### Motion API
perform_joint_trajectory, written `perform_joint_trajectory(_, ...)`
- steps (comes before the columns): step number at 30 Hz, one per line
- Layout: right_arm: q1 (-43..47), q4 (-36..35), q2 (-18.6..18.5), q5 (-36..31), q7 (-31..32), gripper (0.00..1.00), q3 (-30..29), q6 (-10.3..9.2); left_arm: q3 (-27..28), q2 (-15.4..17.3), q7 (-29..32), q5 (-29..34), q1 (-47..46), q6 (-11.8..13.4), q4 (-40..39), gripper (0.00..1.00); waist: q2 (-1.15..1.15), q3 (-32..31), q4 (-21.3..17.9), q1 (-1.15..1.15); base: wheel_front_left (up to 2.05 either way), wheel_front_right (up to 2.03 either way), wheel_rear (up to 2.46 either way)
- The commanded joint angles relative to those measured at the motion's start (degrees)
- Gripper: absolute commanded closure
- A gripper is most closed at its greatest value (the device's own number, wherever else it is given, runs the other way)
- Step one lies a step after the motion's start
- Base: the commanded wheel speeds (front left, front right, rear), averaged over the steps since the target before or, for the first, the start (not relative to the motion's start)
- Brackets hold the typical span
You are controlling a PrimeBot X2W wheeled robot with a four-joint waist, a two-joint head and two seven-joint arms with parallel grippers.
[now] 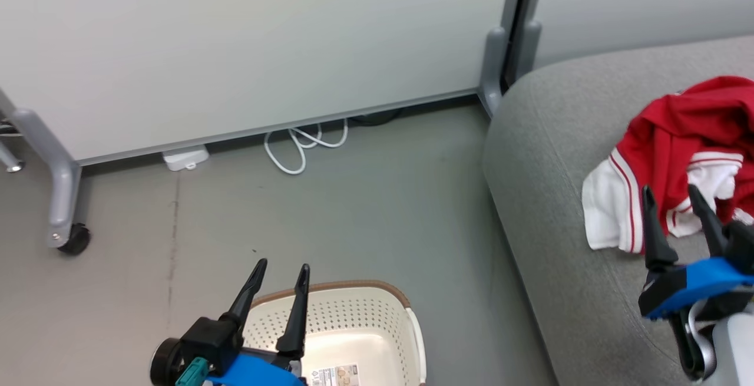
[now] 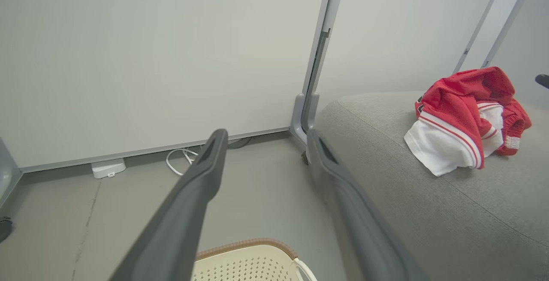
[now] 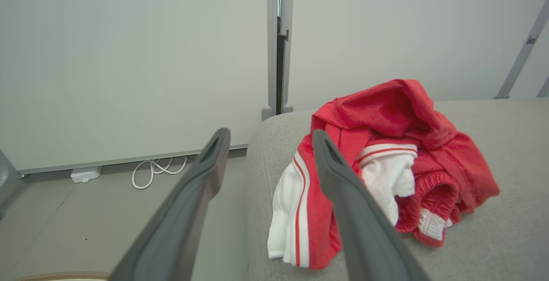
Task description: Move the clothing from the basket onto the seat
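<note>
The red and white clothing (image 1: 677, 156) lies in a crumpled heap on the grey seat (image 1: 548, 156), also seen as clothing (image 2: 461, 120) and clothing (image 3: 381, 165) in the wrist views. The cream basket (image 1: 353, 327) with its brown rim stands on the floor at the bottom of the head view; the part of its inside that shows holds no fabric. My left gripper (image 1: 281, 271) hangs open above the basket's left side. My right gripper (image 1: 671, 194) is open just in front of the clothing, with nothing between its fingers.
Pale partition panels (image 1: 235, 44) on grey legs with a castor (image 1: 73, 238) stand behind. A white cable (image 1: 300, 144) and a white power block (image 1: 185, 157) lie on the grey floor (image 1: 365, 221) at the panel's foot.
</note>
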Motion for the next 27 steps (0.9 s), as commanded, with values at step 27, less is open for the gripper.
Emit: perform_joint_trajectory(27,25.95,-21.93,8.85,-0.52,3.72,0.00,0.08,0.03,10.27,-1.73,-0.26,1.36,2.77,-3.01,8.32,0.00,0.00,-7.21,9.86,0.02,0.00,0.00,0.00)
